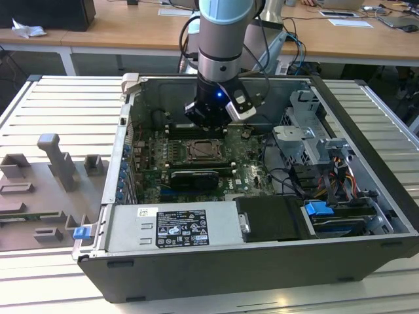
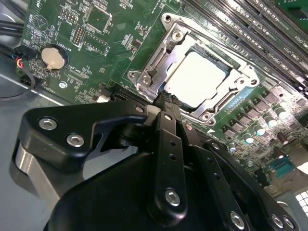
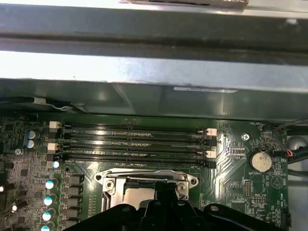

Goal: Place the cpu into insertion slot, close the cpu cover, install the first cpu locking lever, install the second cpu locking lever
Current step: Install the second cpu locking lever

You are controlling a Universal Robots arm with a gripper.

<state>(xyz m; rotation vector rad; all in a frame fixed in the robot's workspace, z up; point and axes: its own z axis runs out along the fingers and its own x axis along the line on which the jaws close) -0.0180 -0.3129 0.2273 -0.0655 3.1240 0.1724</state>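
The cpu (image 2: 198,77) lies flat in the insertion slot (image 2: 226,61) on the green motherboard (image 2: 96,43), and the cpu cover (image 2: 168,45) is down around it, so that the pale metal face shows through the cut-out middle. The tool (image 2: 166,98) stands just above one edge of the cover — its dark fingers (image 2: 168,144) are pressed close together at the tips, with nothing visible between them. In the exterior view the arm (image 1: 222,39) reaches down into the open computer case (image 1: 366,131), which lies on the ribbed worktop (image 1: 59,104).
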